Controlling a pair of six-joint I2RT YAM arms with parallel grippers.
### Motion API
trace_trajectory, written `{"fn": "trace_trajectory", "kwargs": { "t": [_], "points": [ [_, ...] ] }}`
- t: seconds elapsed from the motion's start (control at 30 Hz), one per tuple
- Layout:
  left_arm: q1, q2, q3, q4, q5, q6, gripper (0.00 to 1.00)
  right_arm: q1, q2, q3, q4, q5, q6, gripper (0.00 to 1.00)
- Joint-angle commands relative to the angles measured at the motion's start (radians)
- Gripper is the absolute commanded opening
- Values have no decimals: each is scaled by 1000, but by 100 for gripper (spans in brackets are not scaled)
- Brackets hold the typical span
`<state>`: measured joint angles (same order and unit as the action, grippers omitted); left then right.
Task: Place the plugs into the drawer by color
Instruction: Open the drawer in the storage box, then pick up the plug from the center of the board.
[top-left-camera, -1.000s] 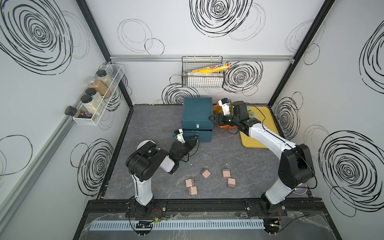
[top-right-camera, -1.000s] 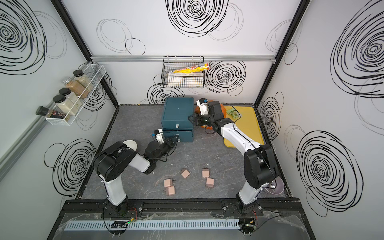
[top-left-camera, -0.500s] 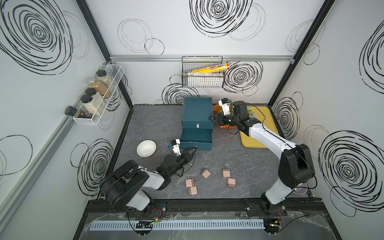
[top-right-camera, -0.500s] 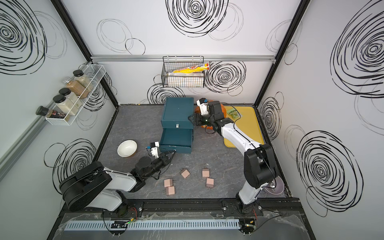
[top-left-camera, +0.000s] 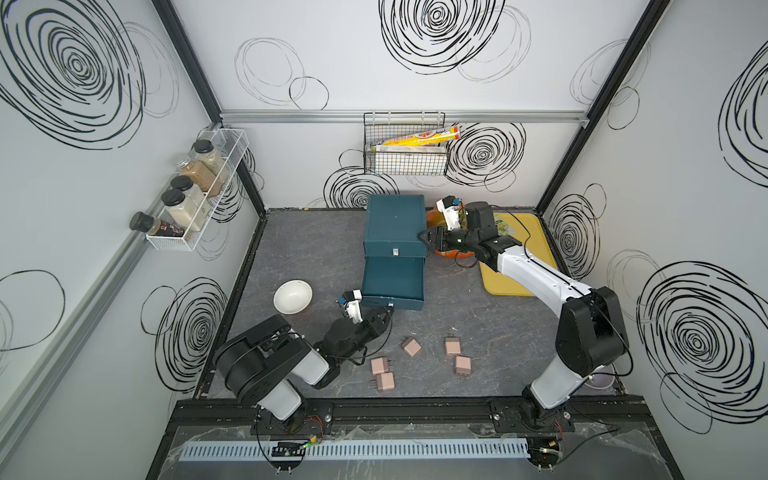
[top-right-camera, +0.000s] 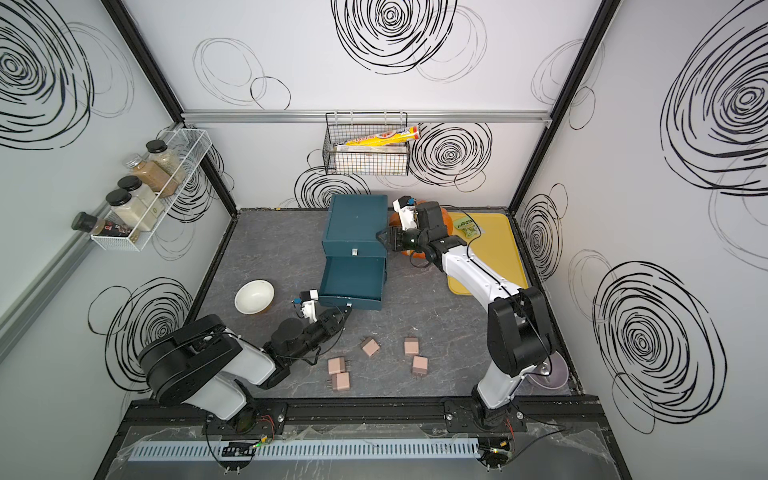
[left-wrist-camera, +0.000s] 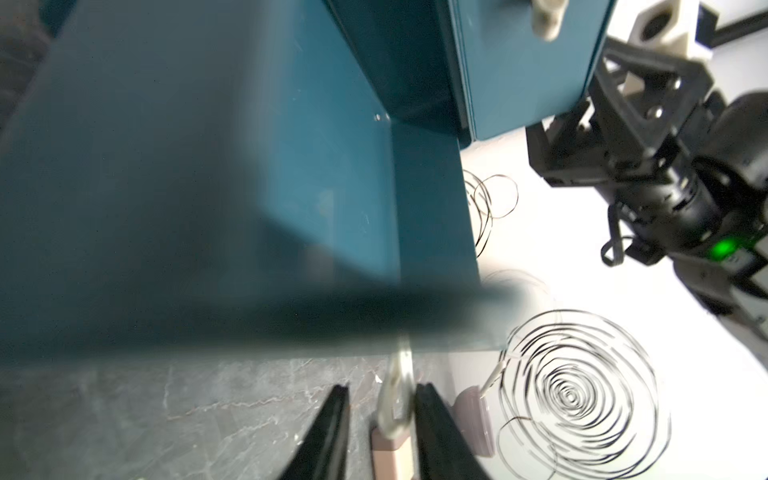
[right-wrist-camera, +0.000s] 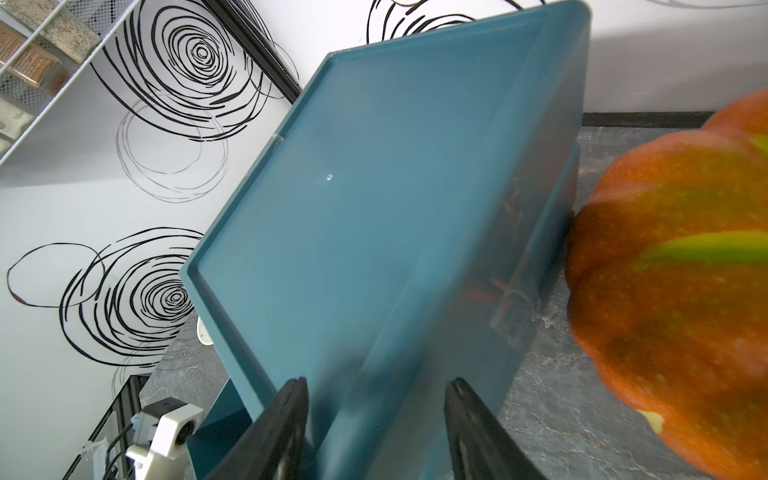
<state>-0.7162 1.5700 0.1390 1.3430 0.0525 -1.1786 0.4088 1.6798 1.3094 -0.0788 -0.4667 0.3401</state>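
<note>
Five pale pink cube-shaped plugs (top-left-camera: 411, 347) lie loose on the grey marbled counter (top-left-camera: 316, 249), in front of the dark teal two-drawer chest (top-left-camera: 395, 224). Its bottom drawer (top-left-camera: 392, 278) stands pulled out. Left gripper (top-left-camera: 384, 318): jaws parted around the drawer's small white handle (left-wrist-camera: 399, 386), not clamping. The plugs lie just behind it, toward the robot's base, so the left arm is nearer. Right gripper (top-left-camera: 426, 239): jaws parted, astride the chest's upper edge.

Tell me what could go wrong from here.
The open drawer is pulled far out, with the left gripper at its handle; a hard tug might pull it free. The pink plugs lie close to the left arm; a sweep could scatter them.
</note>
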Motion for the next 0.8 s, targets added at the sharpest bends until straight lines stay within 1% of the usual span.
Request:
{"fn": "trace_trajectory", "kwargs": {
  "t": [0.0, 0.13, 0.3, 0.37, 0.47, 0.53, 0.6, 0.67, 0.73, 0.77],
  "points": [
    [-11, -48, 17, 10, -11, 51, 53, 2, 30, -8, -86, 18, -20, 57],
    [-33, -186, 25, -187, -64, 97, 65, 2, 10, -15, -78, 20, -17, 59],
    [-31, -372, -28, -377, -68, 120, 67, 2, -53, -40, -62, 21, -11, 62],
    [-28, -491, -18, -570, -80, 162, 67, 2, -87, -49, -65, 25, -13, 62],
    [-25, -662, 49, -904, -72, 292, 67, 2, -152, -81, -64, 25, -9, 62],
    [-25, -729, 135, -1173, -66, 396, 70, 3, -206, -121, -63, 11, -8, 62],
    [-26, -761, 194, -1355, -66, 470, 72, 2, -268, -176, -62, -24, -22, 61],
    [-28, -802, 201, -1447, -95, 492, 72, 2, -345, -239, -74, -32, -56, 61],
    [-31, -844, 183, -1439, -83, 505, 72, 10, -439, -319, -89, -10, -64, 61],
    [-28, -855, 179, -1422, -56, 517, 72, 30, -495, -367, -98, 27, -73, 61]
  ]
}}
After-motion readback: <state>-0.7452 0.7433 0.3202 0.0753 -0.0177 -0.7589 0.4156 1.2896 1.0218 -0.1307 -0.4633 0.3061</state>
